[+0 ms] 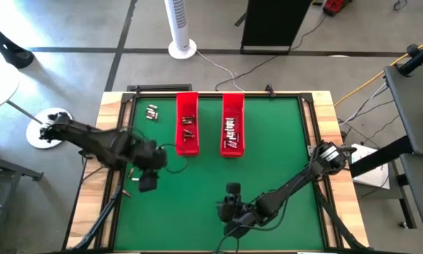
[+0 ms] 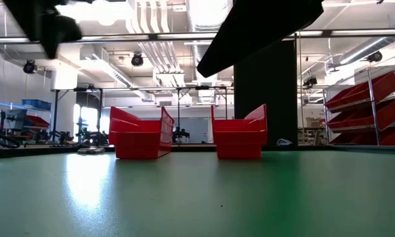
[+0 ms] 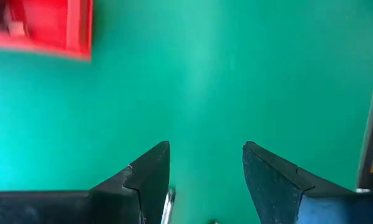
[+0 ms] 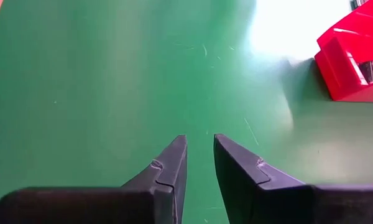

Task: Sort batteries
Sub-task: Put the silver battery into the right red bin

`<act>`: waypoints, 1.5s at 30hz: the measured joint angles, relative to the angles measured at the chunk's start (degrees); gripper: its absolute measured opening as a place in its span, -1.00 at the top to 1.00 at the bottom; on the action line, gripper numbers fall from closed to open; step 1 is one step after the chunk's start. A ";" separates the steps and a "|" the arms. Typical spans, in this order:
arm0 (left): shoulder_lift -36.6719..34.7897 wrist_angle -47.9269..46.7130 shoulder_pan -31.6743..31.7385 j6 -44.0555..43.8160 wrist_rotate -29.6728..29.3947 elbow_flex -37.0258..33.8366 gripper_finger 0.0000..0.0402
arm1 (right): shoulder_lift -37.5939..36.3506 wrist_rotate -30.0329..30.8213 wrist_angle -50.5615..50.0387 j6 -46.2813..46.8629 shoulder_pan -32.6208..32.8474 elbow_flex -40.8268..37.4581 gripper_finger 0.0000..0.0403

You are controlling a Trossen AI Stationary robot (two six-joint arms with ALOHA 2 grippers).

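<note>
Two long red trays (image 1: 187,123) (image 1: 233,123) stand side by side at the far middle of the green mat, each with batteries inside (image 1: 188,121) (image 1: 230,130). A few loose batteries (image 1: 151,111) lie on the mat left of the trays. My left gripper (image 1: 148,182) hangs open over the mat's left side, nearer than the left tray (image 3: 40,25). My right gripper (image 1: 233,201) hovers near the front middle. A narrow gap shows between its fingertips (image 4: 200,149), with nothing in it. My left gripper has a thin silvery sliver (image 3: 168,204) showing along the inner side of one finger. That is a battery on the mat below, and the finger does not touch it.
The mat has a raised wooden border (image 1: 113,106) with black rails along its sides. Small bits lie by the left border (image 1: 125,192). Bare mat stretches between the trays and the front edge. In the low view the trays (image 2: 139,135) (image 2: 240,135) stand far back.
</note>
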 joint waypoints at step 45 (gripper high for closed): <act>2.23 14.27 -8.05 -16.79 4.84 -36.87 0.69 | 0.00 -0.06 -0.31 -2.97 -2.19 0.01 0.58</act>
